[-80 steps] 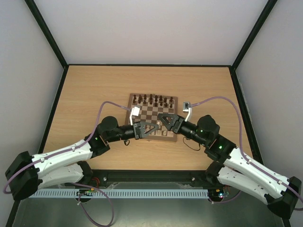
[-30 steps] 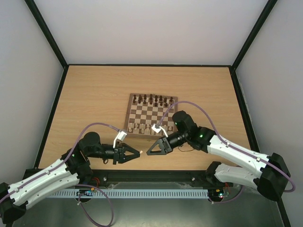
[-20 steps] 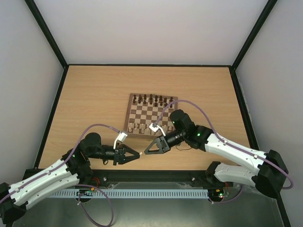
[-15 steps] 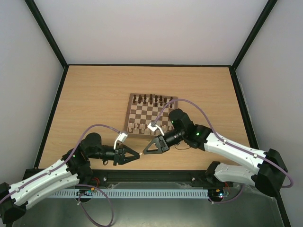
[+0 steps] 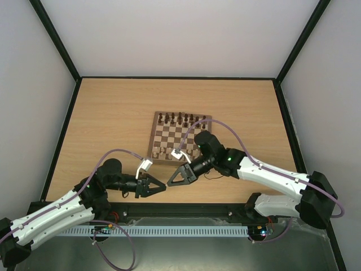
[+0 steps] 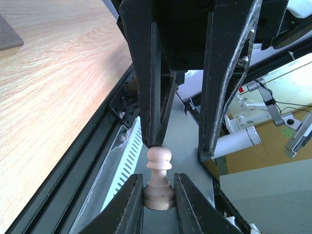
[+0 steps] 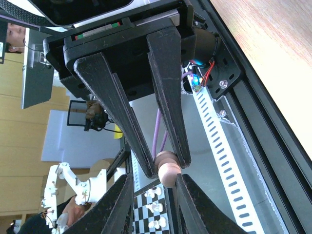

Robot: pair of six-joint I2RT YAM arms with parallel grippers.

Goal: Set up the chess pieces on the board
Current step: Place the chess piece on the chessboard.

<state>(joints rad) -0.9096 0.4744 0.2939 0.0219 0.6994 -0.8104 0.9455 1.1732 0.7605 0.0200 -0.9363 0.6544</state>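
Observation:
My left gripper (image 5: 159,186) is shut on the base of a pale beige pawn (image 6: 159,161), held over the table's near edge. My right gripper (image 5: 170,182) faces it tip to tip with its jaws open on either side of the pawn's head (image 7: 168,174). Its fingers (image 6: 146,73) come in from the top of the left wrist view. The board (image 5: 198,162) lies beyond both grippers, mid-table. Dark brown pieces (image 5: 180,118) line its far row. Several pale pieces (image 5: 161,151) stand near its front left edge.
The black frame rail (image 5: 186,210) and the white slotted cable tray (image 5: 169,231) run along the near edge under the grippers. Purple cables (image 5: 121,152) loop over both arms. Bare wooden table (image 5: 107,113) surrounds the board.
Both arms have pulled back from the board to the table's near edge. My left gripper holds a pale pawn there, and my right gripper has slid left until its open jaws flank the pawn's head.

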